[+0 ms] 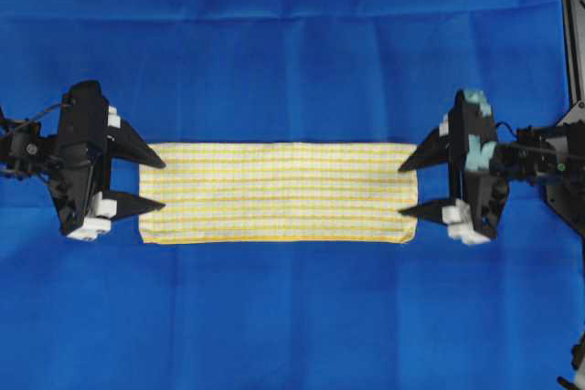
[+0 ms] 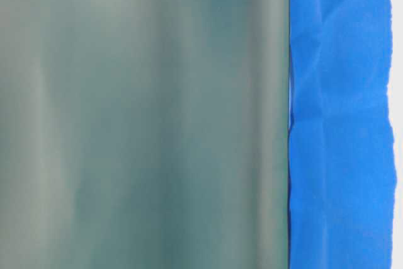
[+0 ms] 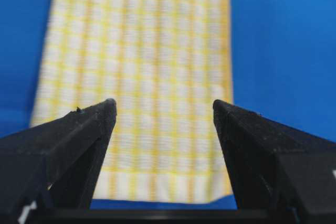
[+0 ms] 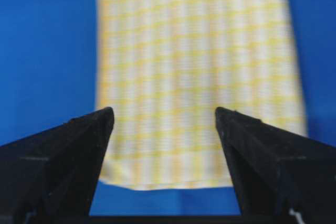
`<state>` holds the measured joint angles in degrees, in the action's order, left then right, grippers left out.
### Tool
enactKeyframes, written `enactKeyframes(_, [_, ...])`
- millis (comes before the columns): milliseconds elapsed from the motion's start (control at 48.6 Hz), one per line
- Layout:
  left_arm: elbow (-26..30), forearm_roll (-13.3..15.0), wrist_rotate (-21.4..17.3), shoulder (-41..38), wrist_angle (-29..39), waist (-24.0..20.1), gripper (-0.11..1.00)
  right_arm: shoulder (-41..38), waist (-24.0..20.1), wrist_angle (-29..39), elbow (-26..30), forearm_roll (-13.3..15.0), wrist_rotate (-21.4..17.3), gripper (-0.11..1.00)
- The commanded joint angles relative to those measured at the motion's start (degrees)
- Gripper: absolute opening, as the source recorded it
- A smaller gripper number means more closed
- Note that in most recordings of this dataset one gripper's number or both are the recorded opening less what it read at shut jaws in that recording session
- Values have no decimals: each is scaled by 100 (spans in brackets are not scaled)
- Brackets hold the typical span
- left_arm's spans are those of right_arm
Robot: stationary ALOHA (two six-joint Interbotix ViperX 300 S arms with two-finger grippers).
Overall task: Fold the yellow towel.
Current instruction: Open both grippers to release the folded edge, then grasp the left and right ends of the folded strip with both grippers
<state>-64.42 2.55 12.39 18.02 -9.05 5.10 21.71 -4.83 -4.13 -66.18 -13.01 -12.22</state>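
Towel (image 1: 279, 192) one, flat; grippers two, left (image 1: 152, 184) and right (image 1: 412, 188) spread; table-level view blurred.

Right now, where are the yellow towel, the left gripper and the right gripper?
yellow towel (image 1: 279, 193), overhead view, middle of the cloth.
left gripper (image 1: 152, 184), overhead view, gap between open fingertips.
right gripper (image 1: 410, 189), overhead view, gap between open fingertips.

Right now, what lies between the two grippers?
Only the yellow towel, lying flat on the blue cloth; the overhead view shows the left gripper and right gripper open at its short ends.
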Motion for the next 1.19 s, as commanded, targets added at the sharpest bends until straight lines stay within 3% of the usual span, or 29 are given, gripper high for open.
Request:
enactKeyframes(0, [70, 0, -18, 53, 18, -176, 67, 53, 299, 123, 53, 88, 44, 78])
enactKeyframes(206, [88, -18, -26, -26, 396, -668, 67, -18, 923, 404, 97, 272, 141, 78])
enactKeyframes(432, [123, -18, -176, -457, 439, -976, 67, -369, 1327, 466, 167, 466, 141, 78])
enactKeyframes(823, [404, -18, -308, -1406, 431, -1125, 67, -1362, 1327, 466, 510, 483, 141, 78])
enactKeyframes(1008, [369, -18, -281, -1494, 475, -1222, 67, -1433, 1301, 466, 527, 492, 141, 75])
enactKeyframes(1111, [404, 0, -237, -1494, 615, -1222, 64, -1433, 1230, 475, 527, 492, 141, 69])
enactKeyframes(1173, [439, 0, -237, -1503, 791, -1222, 56, -1433, 1169, 527, 527, 492, 158, 57])
